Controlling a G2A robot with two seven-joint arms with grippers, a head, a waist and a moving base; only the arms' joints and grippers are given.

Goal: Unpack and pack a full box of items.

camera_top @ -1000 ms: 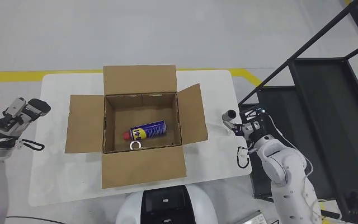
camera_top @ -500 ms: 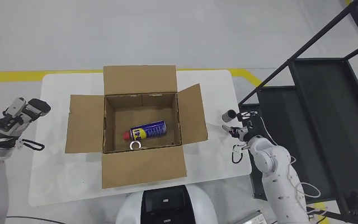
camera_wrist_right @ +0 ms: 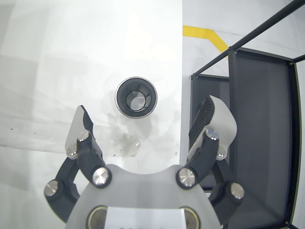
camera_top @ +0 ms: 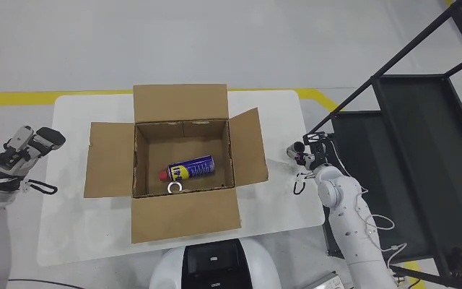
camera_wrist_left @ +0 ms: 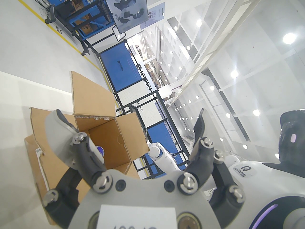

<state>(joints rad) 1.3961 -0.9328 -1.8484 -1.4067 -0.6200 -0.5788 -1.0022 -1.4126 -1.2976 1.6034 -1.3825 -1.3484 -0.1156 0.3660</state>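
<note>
Box (camera_top: pixel 180 101) open, spray can (camera_top: pixel 189 170) lying inside.
Our right pincer (camera_wrist_right: pixel 145 109) gapes empty just beside the black tube (camera_wrist_right: pixel 136 100), ready to grab; our left pincer (camera_wrist_left: pixel 129 120) hangs open, empty too.

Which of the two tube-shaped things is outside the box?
The black cylinder, standing upright on the white table by the right hand. The blue spray can lies on its side inside the cardboard box.
</note>
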